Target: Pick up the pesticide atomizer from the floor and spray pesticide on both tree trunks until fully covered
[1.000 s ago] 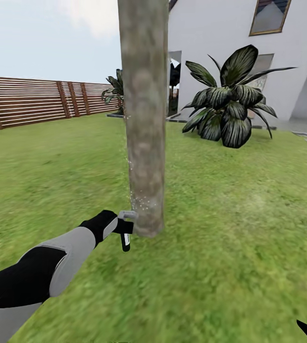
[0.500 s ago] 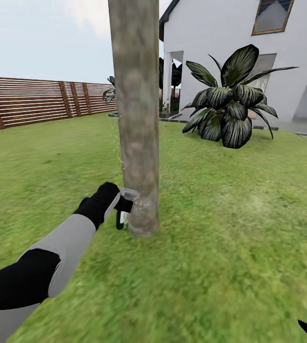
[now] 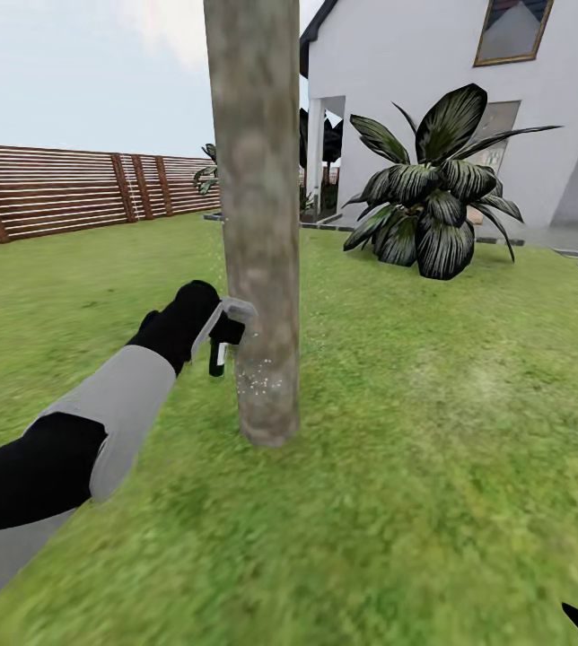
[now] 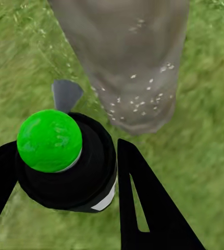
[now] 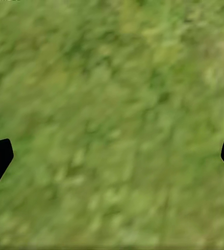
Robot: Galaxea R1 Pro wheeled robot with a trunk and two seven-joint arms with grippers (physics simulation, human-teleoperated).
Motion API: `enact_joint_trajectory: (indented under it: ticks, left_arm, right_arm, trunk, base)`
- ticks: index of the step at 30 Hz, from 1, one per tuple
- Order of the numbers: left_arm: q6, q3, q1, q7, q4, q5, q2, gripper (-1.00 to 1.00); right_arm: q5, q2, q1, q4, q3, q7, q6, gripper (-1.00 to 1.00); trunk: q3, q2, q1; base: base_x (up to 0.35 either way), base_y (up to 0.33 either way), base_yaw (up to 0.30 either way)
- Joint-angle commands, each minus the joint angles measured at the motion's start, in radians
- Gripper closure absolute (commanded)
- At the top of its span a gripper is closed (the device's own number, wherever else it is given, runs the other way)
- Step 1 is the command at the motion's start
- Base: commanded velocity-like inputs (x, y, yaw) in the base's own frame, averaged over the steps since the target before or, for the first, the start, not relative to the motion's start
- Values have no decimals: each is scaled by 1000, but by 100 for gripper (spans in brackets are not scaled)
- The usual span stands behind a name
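Around the tree trunk (image 3: 258,224) open lawn (image 3: 433,431) spreads to the slat fence (image 3: 65,193) on the left and the white house (image 3: 433,90) behind a dark broad-leaved plant (image 3: 428,211). Just left of the trunk, the left gripper (image 4: 65,177) clamps the atomizer (image 4: 65,161): black body, green cap. White specks dot the mottled grey-brown bark. The right gripper (image 5: 112,156) hangs spread wide over grass.

tree trunk (image 3: 258,233) blocks ahead (lawn (image 3: 451,404) open)

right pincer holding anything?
No: the right pincer is spread wide over bare lawn, with nothing between its fingers.
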Motion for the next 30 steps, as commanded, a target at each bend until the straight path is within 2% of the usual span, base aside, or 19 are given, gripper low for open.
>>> enact_joint_trajectory:
  ticks: [1, 6, 9, 15, 23, 29, 30]
  left_arm:
    - [0, 0, -31, 0, 1, 1, 0, 100]
    - [3, 0, -164, 0, 18, 1, 1, 100]
    - [5, 0, -221, 0, 43, 2, -1, 100]
    - [6, -1, -387, 0, 169, 2, -4, 100]
    - [9, -1, -465, 0, 219, 2, -7, 100]
    - [8, -5, -473, 0, 329, 2, -13, 100]
    - [6, -6, -473, 0, 369, 2, -14, 100]
  right_arm:
    - [0, 0, 0, 0, 0, 0, 0, -100]
    - [0, -1, 0, 1, 0, 0, 0, -100]
    - [0, -1, 0, 1, 0, 0, 0, -100]
    - [0, -1, 0, 1, 0, 0, 0, -100]
    - [0, 0, 0, 0, 0, 0, 0, -100]
    - [0, 0, 0, 0, 0, 0, 0, -100]
    - [0, 0, 0, 0, 0, 0, 0, -100]
  trunk:
    - [0, 0, 0]
    - [0, 0, 0]
    - [0, 0, 0]
    - [0, 0, 0]
    - [3, 0, 0]
    - [3, 0, 0]
    - [3, 0, 0]
  base:
    - [0, 0, 0]
    - [0, 0, 0]
    - [0, 0, 0]
    - [0, 0, -4]
    - [0, 0, -107]
    - [0, 0, -2]
    - [0, 0, 0]
